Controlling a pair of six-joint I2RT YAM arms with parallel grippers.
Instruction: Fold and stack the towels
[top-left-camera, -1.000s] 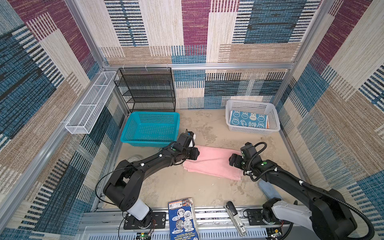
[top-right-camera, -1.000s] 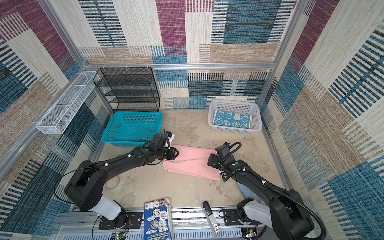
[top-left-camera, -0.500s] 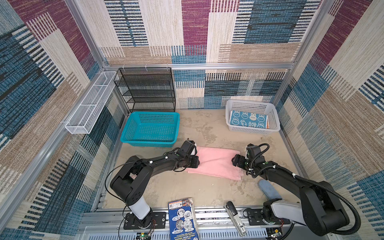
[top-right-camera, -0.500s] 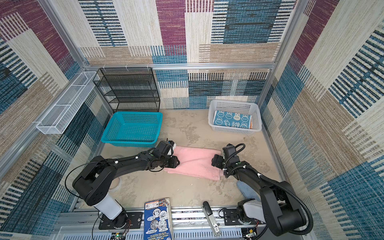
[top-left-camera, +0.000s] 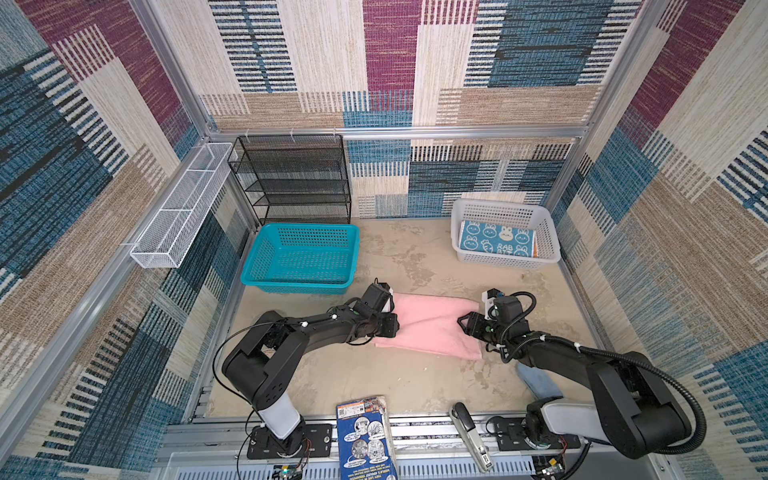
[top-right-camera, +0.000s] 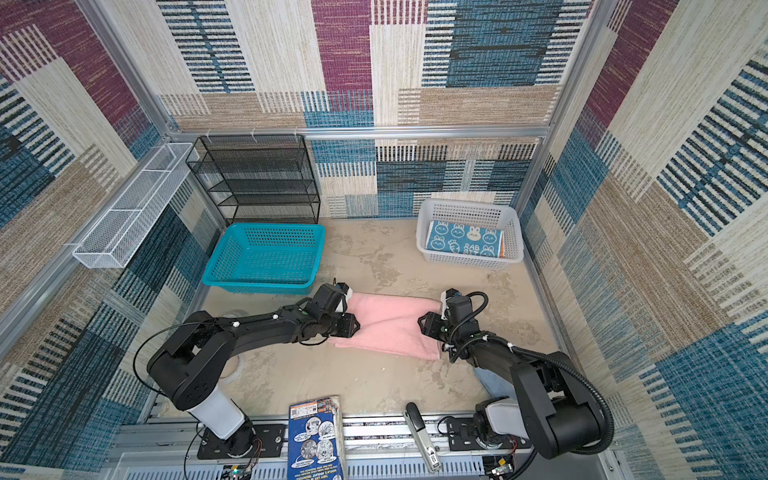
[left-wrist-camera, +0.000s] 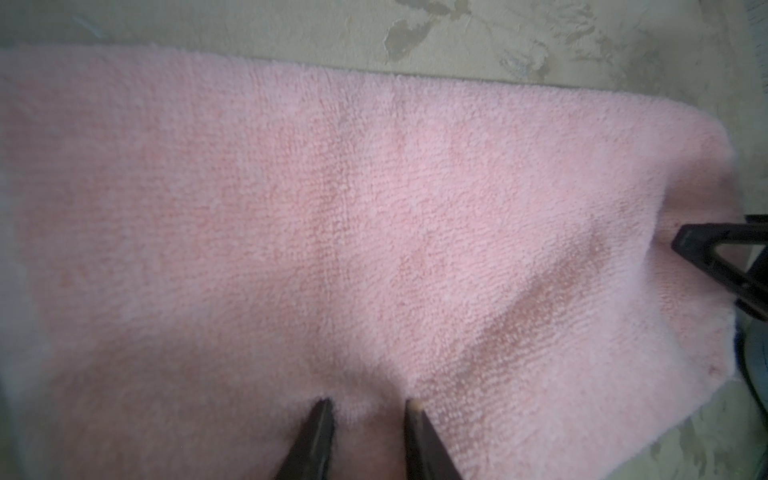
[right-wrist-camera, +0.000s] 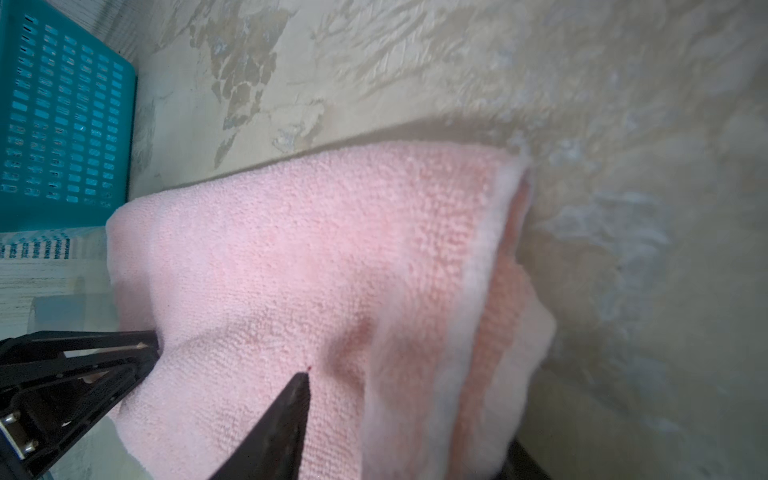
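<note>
Lying folded across the middle of the table (top-left-camera: 374, 382), the pink towel (top-left-camera: 432, 328) is pinched at one end between the nearly closed tips of the left gripper (left-wrist-camera: 368, 409). The right gripper (top-left-camera: 466, 322) straddles the opposite end, jaws partly apart; whether it grips, I cannot tell. In the white basket (top-left-camera: 503, 208) at the far right corner, the blue towel (top-left-camera: 496, 241) reads "RAB BIT"
</note>
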